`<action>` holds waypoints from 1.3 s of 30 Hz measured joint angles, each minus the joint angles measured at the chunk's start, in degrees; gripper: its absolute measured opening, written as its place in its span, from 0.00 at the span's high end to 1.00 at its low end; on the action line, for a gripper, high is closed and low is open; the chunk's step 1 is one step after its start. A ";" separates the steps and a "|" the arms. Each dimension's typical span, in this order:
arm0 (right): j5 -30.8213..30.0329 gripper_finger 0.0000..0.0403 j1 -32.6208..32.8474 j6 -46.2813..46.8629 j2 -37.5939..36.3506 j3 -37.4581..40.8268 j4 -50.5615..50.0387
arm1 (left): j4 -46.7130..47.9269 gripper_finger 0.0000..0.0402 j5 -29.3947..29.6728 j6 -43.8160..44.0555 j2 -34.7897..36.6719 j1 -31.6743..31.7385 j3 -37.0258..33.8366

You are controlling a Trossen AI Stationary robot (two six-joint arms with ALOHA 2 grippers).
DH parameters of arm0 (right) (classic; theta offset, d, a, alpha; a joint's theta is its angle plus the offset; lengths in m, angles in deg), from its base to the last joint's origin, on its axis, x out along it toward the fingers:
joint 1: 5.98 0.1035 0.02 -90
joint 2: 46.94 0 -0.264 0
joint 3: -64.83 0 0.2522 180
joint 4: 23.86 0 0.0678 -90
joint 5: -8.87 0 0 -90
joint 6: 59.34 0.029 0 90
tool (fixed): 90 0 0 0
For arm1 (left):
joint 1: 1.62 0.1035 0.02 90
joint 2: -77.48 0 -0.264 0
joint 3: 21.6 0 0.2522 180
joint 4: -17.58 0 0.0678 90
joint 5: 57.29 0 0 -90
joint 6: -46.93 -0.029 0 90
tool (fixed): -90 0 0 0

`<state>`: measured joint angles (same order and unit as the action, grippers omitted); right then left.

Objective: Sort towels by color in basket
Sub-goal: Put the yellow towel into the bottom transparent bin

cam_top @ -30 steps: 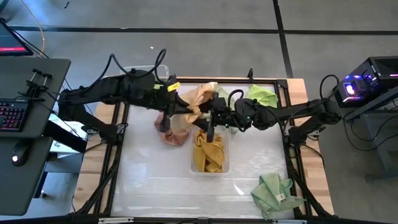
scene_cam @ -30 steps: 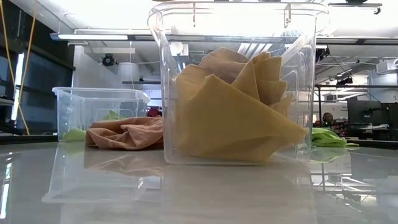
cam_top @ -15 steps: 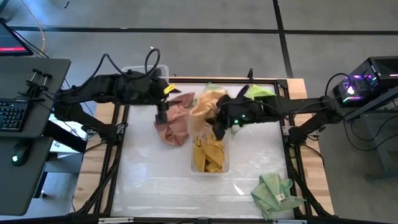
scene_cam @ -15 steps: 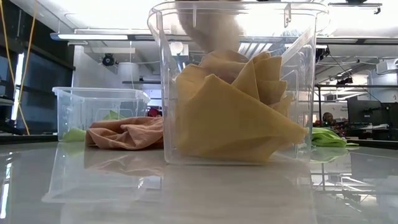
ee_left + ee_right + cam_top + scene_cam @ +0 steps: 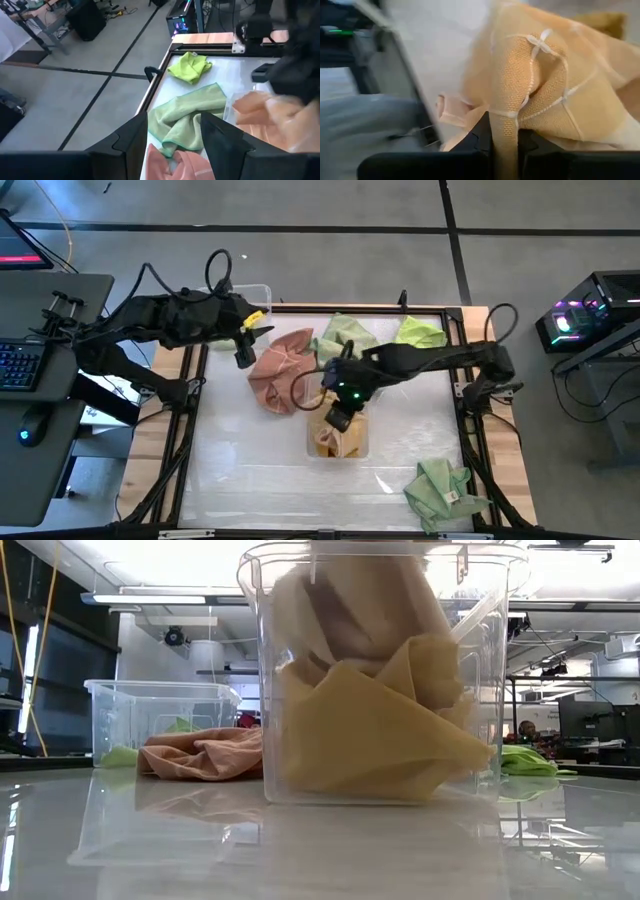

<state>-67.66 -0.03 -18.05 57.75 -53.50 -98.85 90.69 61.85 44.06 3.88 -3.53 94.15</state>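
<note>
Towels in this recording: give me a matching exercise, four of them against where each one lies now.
Things:
1. grid-patterned mustard towel
2. salmon pink towel
3. lime green towel
4. sage green towel

Places:
A. near right corner of the table
B. pinched in the right gripper over the clear bin
C. far right corner of the table
D. heaped on the table left of the bin

Pairs: 1-B, 2-D, 3-C, 4-A

We see a clear bin (image 5: pixel 385 670) holding mustard towels (image 5: pixel 370 730); at nine o'clock, a salmon towel (image 5: pixel 200 755) lies beside it.
</note>
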 joint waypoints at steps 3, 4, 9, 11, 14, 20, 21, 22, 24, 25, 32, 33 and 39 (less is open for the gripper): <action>-2.03 0.93 -0.94 1.25 2.74 0.96 -1.12 | 0.88 0.58 -0.03 0.70 -0.09 -0.63 0.00; -2.78 0.92 -1.18 1.96 3.48 1.42 -1.78 | 1.03 0.58 -0.03 0.71 -0.09 -0.88 0.00; -3.35 0.81 -2.80 2.29 6.09 2.28 -5.09 | 1.21 0.58 -0.04 0.72 -0.09 -2.18 0.00; -2.00 0.75 -3.82 1.98 6.47 2.34 -4.88 | 1.23 0.58 -0.03 0.72 -0.09 -2.68 0.00; 0.05 0.68 -5.02 3.46 5.60 0.93 -6.54 | 1.26 0.58 -0.03 0.72 -0.09 -3.29 0.00; -0.96 0.66 -4.49 9.93 1.16 -4.89 -11.91 | 1.94 0.58 -0.05 0.73 -0.09 -4.24 0.00; -1.81 0.65 -4.05 10.44 0.31 -5.59 -11.78 | 2.44 0.58 -0.04 0.72 -0.09 -4.27 0.00; -3.08 0.65 -3.52 11.03 -0.23 -5.95 -11.17 | 2.81 0.58 -0.03 0.72 -0.09 -4.27 0.00; -5.55 0.65 -2.15 12.08 -1.08 -6.05 -8.43 | 3.14 0.58 -0.03 0.87 -0.09 -4.27 0.00; -6.57 0.65 -1.31 12.25 -1.17 -5.85 -6.40 | 3.30 0.58 -0.04 0.88 -0.11 -4.27 -0.01; -13.27 0.71 2.50 16.75 2.04 3.65 4.02 | 3.29 0.58 -0.04 0.72 -0.11 -4.15 -0.02; -13.66 0.73 2.45 17.04 2.59 5.25 4.77 | 3.29 0.58 -0.04 0.71 -0.13 -4.12 -0.02; -14.79 0.82 2.30 14.23 5.66 15.49 14.74 | 3.25 0.58 -0.03 0.04 -0.31 -4.12 -0.04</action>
<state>-82.45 2.27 -3.83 63.41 -38.01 -84.11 93.94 61.82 44.10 3.57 -7.64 94.11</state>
